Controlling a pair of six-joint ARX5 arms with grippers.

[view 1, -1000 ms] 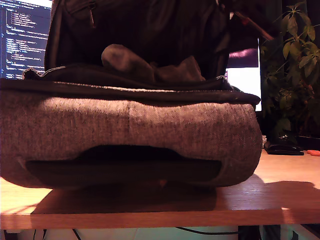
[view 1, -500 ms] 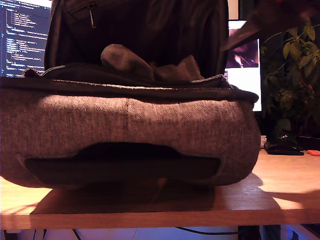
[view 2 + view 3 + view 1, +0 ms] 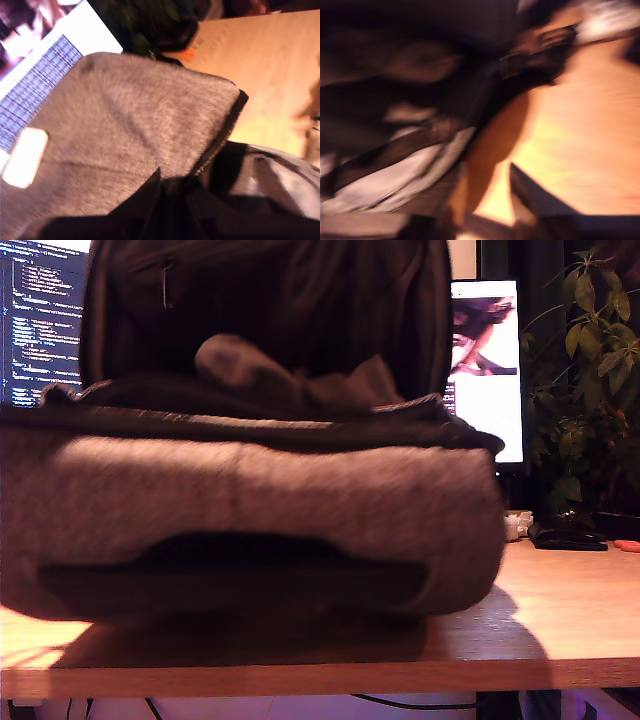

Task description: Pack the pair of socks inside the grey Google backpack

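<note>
Socks [image 3: 290, 375] sit inside open backpack [image 3: 250, 510] on bench [image 3: 560, 610]. The dark arm seen a moment ago at the exterior view's upper right is gone and the bag has shifted slightly; packing looks unfinished. Both tools' openings: cannot tell.

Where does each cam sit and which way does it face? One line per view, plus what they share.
Exterior view: low, at table-edge height, facing the backpack side-on, the socks in its open mouth, monitors behind; no arm shows.
First wrist view: above the backpack's grey flap with its pale patch; dark gripper fingers are visible at the bottom centre.
Second wrist view: heavily blurred, facing the wooden table and dark fabric; gripper unclear.
Shared: backpack and table appear in the exterior and first wrist views.
</note>
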